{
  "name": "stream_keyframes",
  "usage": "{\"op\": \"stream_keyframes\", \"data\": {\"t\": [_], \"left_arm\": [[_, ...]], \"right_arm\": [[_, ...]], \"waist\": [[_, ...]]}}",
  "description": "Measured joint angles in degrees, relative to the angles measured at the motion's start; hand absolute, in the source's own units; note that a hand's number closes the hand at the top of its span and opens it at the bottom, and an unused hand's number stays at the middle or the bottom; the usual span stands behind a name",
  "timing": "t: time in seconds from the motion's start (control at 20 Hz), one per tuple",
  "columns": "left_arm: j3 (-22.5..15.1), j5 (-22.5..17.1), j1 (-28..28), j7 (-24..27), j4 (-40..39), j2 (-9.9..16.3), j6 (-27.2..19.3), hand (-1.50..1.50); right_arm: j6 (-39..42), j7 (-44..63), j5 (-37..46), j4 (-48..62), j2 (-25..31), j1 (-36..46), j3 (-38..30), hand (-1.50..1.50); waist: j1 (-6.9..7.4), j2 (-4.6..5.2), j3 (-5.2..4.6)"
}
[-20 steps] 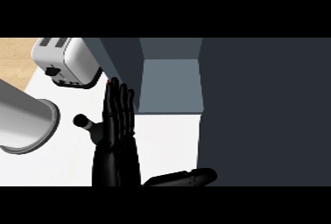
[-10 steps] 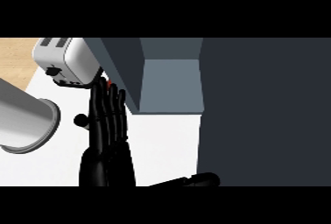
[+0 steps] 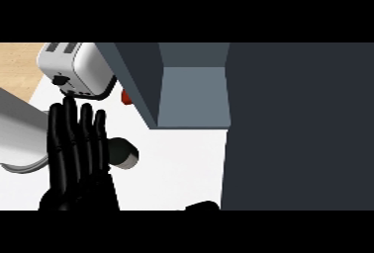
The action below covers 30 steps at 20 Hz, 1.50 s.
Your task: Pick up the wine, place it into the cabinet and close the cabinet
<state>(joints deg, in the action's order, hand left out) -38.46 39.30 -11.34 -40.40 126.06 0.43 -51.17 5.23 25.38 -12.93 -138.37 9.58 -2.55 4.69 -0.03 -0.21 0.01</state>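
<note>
From the head view, the left hand (image 3: 73,158) stands at the lower left with its fingers straight, close together and pointing up the counter (image 3: 182,168). It holds nothing. Its fingertips end just short of the toaster (image 3: 76,66). A black sliver at the lower edge, near the middle, is the tip of the left thumb; too little of it shows to tell how it is set.

The cabinet (image 3: 194,94) is open, its pale inside facing the view, with a dark door or side panel (image 3: 300,128) filling the right half.

The wine cannot be made out plainly as a bottle. Two things could be taken for it: a round grey thing (image 3: 125,154) just beside the left hand and partly hidden by it, and a small red piece (image 3: 125,97) between the toaster and the cabinet's left wall. The round grey thing is the wine; the red piece is a separate thing. A large pale cylinder (image 3: 18,138) lies at the far left; it is not clear what it is.

A wine bottle would likely be heavy for its width, rigid, smooth enough to slip and breakable if knocked over. The body below the shoulder looks like the safest place to take hold, with fingers and thumb curled round it. It should be kept upright on the way into the cabinet opening.
</note>
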Motion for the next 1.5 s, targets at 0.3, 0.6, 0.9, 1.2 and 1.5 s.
{"op": "stream_keyframes", "data": {"t": [0.3,0.6,0.9,1.2,1.5], "left_arm": [[3.04,-0.98,4.56,0.61,3.95,2.15,1.54,-1.50],[6.96,-5.39,8.40,2.22,6.27,4.44,2.39,-1.50],[11.99,-17.09,13.38,7.67,7.35,8.40,2.19,-1.50],[14.88,-28.40,16.93,16.77,2.95,8.35,3.83,-1.50],[18.76,-38.92,19.49,28.17,-4.22,6.47,8.52,-1.50]], "right_arm": [[-1.00,1.69,0.54,-0.33,-0.07,1.62,-0.08,-1.50],[-0.59,2.52,0.85,-0.60,0.37,1.79,-1.33,-1.50],[-0.19,3.13,0.97,-0.73,0.51,2.41,-2.16,-1.50],[1.01,2.24,1.02,-0.86,0.07,1.18,-2.09,-1.50],[1.53,3.74,0.84,-0.79,0.37,2.22,-3.12,-1.50]], "waist": [[-0.10,0.07,-0.02],[-0.18,0.10,-0.04],[-0.27,0.13,-0.09],[-0.43,0.11,-0.11],[-0.40,0.12,-0.12]]}}
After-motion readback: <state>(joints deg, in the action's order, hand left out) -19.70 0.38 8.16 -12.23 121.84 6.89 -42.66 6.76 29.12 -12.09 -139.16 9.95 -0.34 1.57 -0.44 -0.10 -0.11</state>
